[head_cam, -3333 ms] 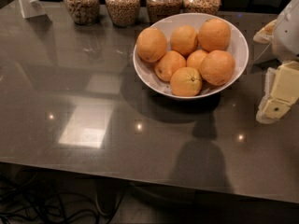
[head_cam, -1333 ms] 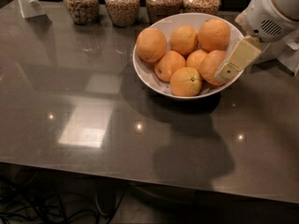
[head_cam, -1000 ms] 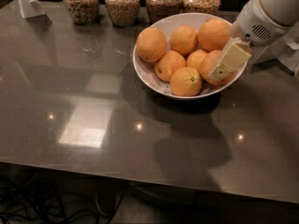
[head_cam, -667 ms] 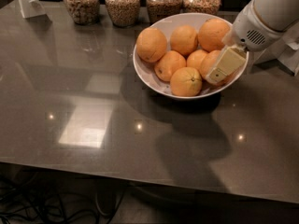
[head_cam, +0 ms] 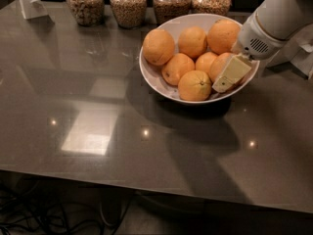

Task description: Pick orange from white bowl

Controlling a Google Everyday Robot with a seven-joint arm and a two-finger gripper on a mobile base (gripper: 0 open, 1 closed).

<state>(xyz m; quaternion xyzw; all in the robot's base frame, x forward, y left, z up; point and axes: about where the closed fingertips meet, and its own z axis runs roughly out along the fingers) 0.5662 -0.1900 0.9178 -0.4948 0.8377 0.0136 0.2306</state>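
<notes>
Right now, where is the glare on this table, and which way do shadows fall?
Camera view: a rectangular glare patch lies on the table left of centre, plus three small light spots; the white bowl and arm throw shadows toward the near edge; the pincer sits at the bowl's right side over the orange.

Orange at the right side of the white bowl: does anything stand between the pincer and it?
Nothing visible does. The pincer hangs directly in front of the orange, over the white bowl's right side; other oranges crowd its left and far side.
</notes>
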